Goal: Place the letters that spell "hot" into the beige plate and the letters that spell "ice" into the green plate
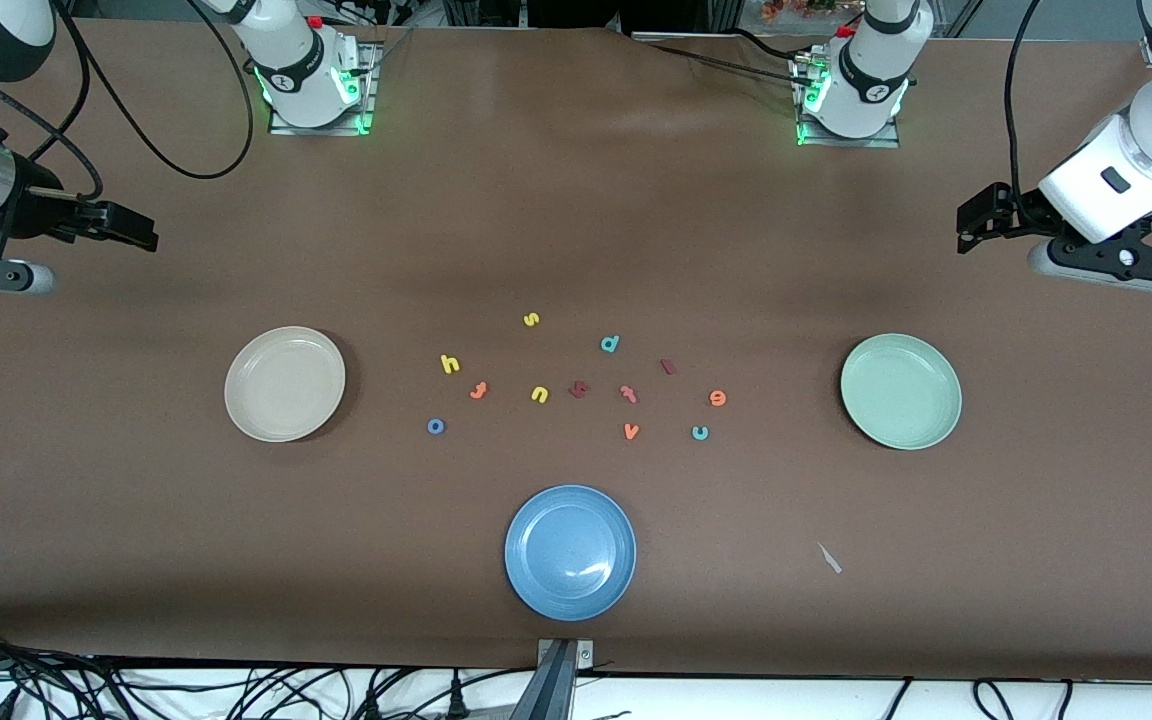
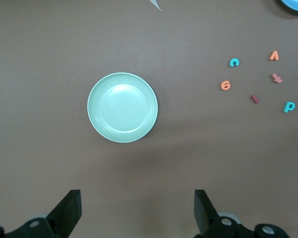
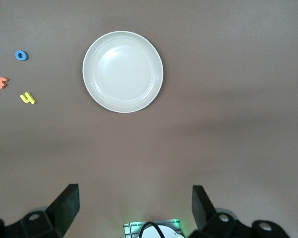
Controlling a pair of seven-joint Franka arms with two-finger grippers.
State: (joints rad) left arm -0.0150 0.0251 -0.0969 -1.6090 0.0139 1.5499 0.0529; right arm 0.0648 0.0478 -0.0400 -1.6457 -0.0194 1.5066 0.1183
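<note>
The beige plate (image 1: 284, 383) (image 3: 123, 72) and the green plate (image 1: 901, 391) (image 2: 122, 107) both lie bare. Between them the letters are scattered on the table: yellow h (image 1: 450, 364) (image 3: 28, 98), orange t (image 1: 479, 390) (image 3: 2, 82) and blue o (image 1: 436, 427) (image 3: 21, 55) toward the beige plate; dark red i (image 1: 668, 367) (image 2: 255, 99), orange e (image 1: 718, 398) (image 2: 226, 85) and teal c (image 1: 700, 432) (image 2: 234, 62) toward the green one. My left gripper (image 1: 968, 222) (image 2: 137, 213) hangs open over bare table at its own end. My right gripper (image 1: 141, 230) (image 3: 135, 210) hangs open likewise.
A blue plate (image 1: 570, 551) lies nearest the front camera. Other letters sit among the task's: yellow s (image 1: 531, 320), yellow n (image 1: 539, 394), teal d (image 1: 610, 344), orange v (image 1: 631, 431), a redder t-like letter (image 1: 629, 394), a dark red one (image 1: 579, 389). A paper scrap (image 1: 829, 558) lies nearby.
</note>
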